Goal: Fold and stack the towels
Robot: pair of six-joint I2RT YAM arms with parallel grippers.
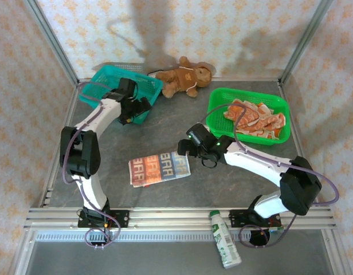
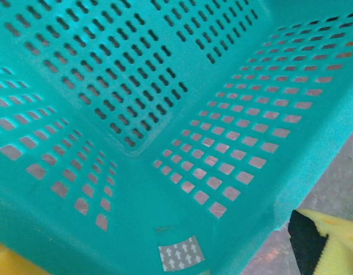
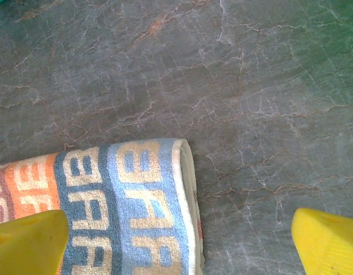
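Right arm's fingers, spread wide, hover over one end of the folded striped towel, which stretches leftward across the desk.

Bare table in the middle gives me passage; the teal basket crowds my left tool, and the striped towel lies beneath my right tool.
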